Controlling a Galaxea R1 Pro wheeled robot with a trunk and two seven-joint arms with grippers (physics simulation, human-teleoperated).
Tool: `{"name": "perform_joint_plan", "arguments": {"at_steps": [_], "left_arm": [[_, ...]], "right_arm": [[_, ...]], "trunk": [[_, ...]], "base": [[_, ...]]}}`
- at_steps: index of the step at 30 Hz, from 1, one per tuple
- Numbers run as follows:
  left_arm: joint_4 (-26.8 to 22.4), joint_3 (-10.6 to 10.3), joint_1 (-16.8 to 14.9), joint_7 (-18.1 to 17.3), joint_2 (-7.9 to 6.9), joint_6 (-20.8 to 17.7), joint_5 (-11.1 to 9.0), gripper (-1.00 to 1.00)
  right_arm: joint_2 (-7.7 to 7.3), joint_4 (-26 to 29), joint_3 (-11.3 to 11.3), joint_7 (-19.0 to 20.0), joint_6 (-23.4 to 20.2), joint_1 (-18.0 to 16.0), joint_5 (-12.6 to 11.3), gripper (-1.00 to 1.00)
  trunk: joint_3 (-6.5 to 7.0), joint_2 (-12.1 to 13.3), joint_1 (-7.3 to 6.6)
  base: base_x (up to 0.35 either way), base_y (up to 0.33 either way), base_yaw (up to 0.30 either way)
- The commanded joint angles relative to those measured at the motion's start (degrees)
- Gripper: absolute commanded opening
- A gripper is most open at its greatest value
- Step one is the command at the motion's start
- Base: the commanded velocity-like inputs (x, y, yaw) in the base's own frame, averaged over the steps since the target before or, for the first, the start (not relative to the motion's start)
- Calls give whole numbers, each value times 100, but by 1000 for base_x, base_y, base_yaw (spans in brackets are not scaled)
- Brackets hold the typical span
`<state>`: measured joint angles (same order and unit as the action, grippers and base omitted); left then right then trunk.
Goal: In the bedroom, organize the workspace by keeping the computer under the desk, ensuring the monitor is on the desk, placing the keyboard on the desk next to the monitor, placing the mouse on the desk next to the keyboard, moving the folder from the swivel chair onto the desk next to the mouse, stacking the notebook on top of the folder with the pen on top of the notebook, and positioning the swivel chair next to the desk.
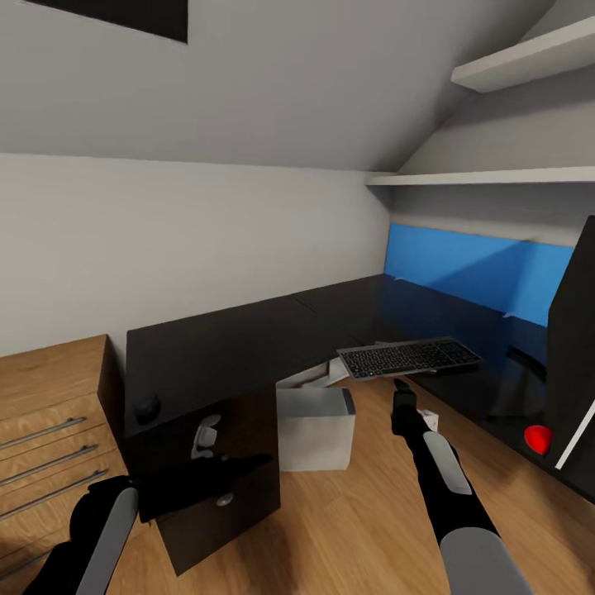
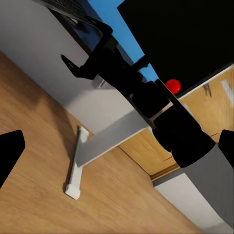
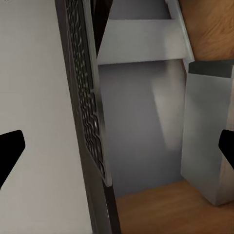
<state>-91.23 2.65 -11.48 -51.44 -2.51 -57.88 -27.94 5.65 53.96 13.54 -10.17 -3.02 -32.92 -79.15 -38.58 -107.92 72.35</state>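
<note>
Reaching with the right end effector point(image 1: 402, 388) toward the keyboard point(image 1: 409, 358), fingers spread, gripping nothing; left end effector unreadable. Keyboard overhanging the counter point(image 1: 231, 347) edge, computer point(image 1: 315, 427) beneath, monitor point(image 1: 573, 364) right, mouse point(image 1: 148, 406) far left. Folder, notebook, pen, chair remaining.
</note>
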Motion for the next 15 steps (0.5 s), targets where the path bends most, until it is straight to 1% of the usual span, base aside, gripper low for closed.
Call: {"name": "perform_joint_plan", "arguments": {"at_steps": [1, 6, 11, 15], "left_arm": [[1, 1, -4, -37, -1, -21, 9, 100], [39, -26, -4, -69, 2, -20, 8, 100], [64, -146, -4, -82, 4, -16, 8, 100], [74, -175, -4, -84, 2, -14, 8, 100]], "right_arm": [[7, 11, 25, -28, -32, -2, -31, 100], [7, 4, 28, -28, -32, 0, -31, 100], [6, -4, 24, -25, -31, 0, -29, 100], [6, -7, 20, -22, -32, -1, -21, 100]], "trunk": [[-6, -3, -1], [-6, -3, -1], [-6, -3, -1], [-6, -3, -1]], "base": [[9, 0, 0], [56, 0, 0], [216, 0, 0], [119, 0, 0]]}}
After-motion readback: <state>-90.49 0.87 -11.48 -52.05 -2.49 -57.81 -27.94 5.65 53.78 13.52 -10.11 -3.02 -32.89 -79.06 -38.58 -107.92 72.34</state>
